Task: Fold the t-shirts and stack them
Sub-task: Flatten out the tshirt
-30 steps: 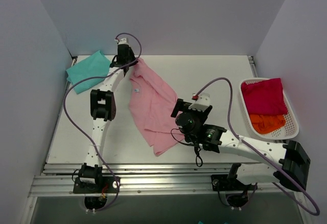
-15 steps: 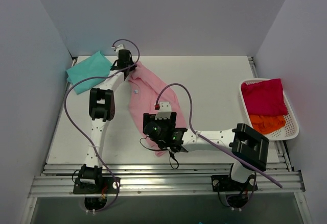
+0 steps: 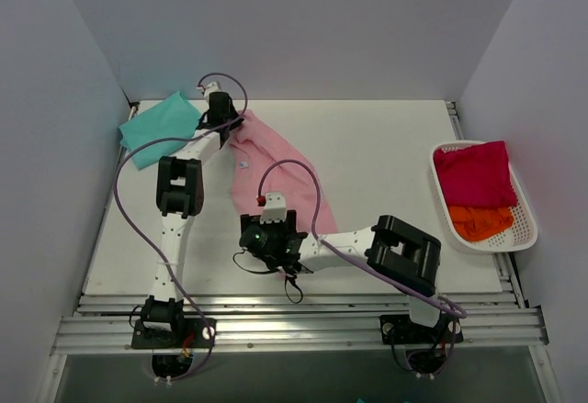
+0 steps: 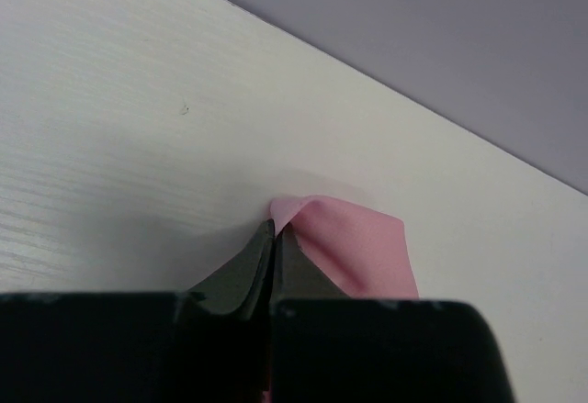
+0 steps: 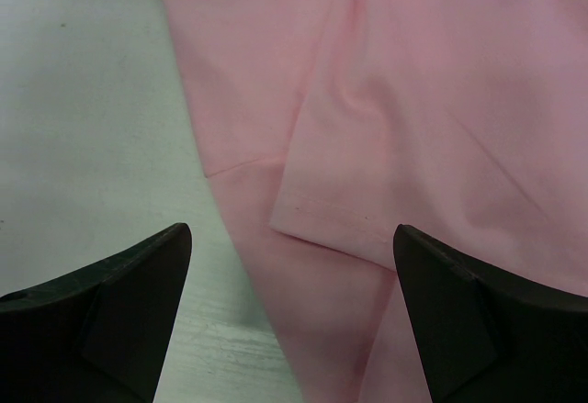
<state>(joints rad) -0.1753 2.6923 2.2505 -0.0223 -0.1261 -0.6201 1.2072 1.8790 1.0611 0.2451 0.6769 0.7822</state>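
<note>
The pale pink t-shirt (image 3: 276, 178) lies spread in a long diagonal from the far left toward the near middle of the table. My left gripper (image 3: 230, 126) is shut on its far corner; the left wrist view shows the jaws (image 4: 274, 236) pinching a fold of pink cloth (image 4: 358, 249) just above the table. My right gripper (image 3: 270, 242) hangs over the shirt's near end, open and empty. In the right wrist view it (image 5: 292, 233) straddles a sleeve hem (image 5: 340, 224) of the pink shirt (image 5: 432, 91). The teal t-shirt (image 3: 156, 128) lies folded flat at the far left corner.
A white basket (image 3: 526, 210) at the right edge holds a red cloth (image 3: 473, 172) and an orange cloth (image 3: 478, 221). Walls close in the table at the back and on both sides. A purple cable (image 3: 308, 192) loops over the pink shirt.
My right arm has swung left across the table, from right of the pink shirt to over its near end. My left gripper stays shut on the far corner, shifted slightly left.
</note>
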